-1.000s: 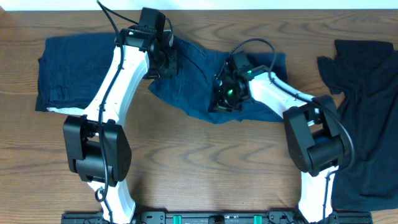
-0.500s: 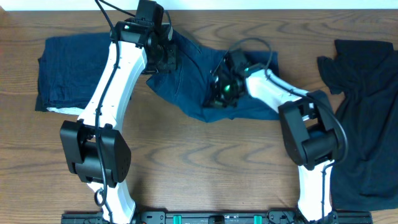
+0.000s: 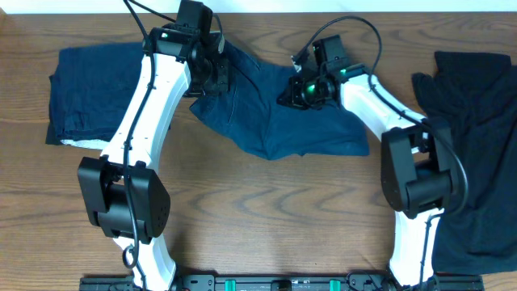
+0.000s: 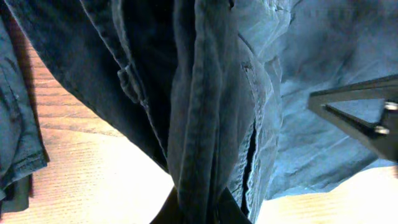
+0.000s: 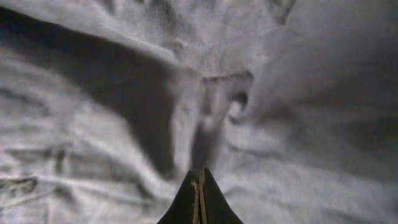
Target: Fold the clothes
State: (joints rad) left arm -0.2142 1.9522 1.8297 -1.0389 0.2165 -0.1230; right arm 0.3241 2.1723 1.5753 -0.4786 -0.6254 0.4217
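Note:
A dark navy denim garment with stitched seams lies crumpled at the back centre of the table. My left gripper is shut on its left edge; in the left wrist view the bunched denim hangs down between the fingers. My right gripper is shut and sits over the garment's upper middle. In the right wrist view its closed tips hover above wrinkled fabric, with nothing visibly between them. A folded navy garment lies at the far left. A black garment lies at the far right.
The wooden table shows bare in front of the clothes and in the left wrist view. The folded navy garment's edge shows at the left of that view. A dark part of the right arm pokes in at its right.
My right gripper has moved from the denim's middle toward the back and a little right. My left gripper has risen slightly, still holding the denim's edge.

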